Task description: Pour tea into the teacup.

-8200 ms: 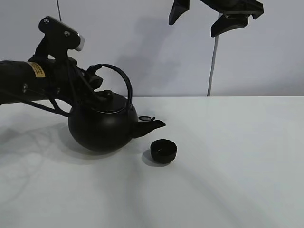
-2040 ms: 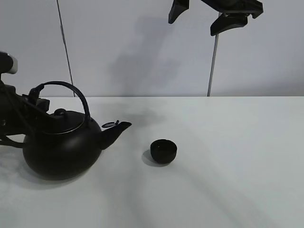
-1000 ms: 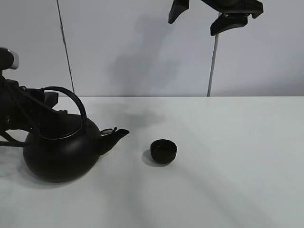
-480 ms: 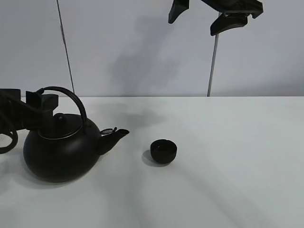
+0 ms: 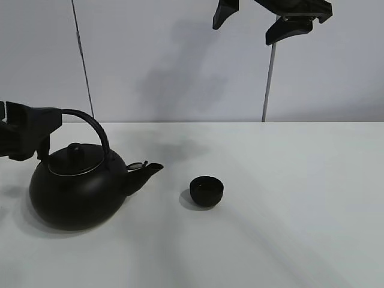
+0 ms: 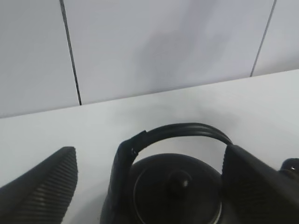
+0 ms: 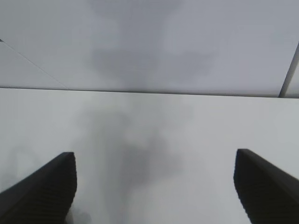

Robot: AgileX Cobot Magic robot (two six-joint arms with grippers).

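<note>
The teacup (image 5: 207, 191), small, round and black, stands on the white table (image 5: 288, 198) near the middle. To its left the big black kettle (image 5: 77, 193) sits upright with its spout (image 5: 146, 171) aimed at the cup, a short gap between them. My left gripper (image 5: 42, 129) is open at the left end of the kettle's arched handle (image 5: 90, 123). In the left wrist view the handle (image 6: 180, 133) and lid knob (image 6: 180, 179) lie ahead between the spread fingers (image 6: 44, 191), not pinched. My right gripper (image 5: 255, 24) hangs open high above the table, empty (image 7: 154, 158).
A pale wall (image 5: 168, 66) with thin vertical seams closes the back of the table. Bare white tabletop (image 5: 300, 228) stretches to the right of the cup and in front of it.
My left gripper has opened and let go of the kettle's handle, drawing back a little to the left. The kettle stays upright where it stood. The right arm has not moved.
</note>
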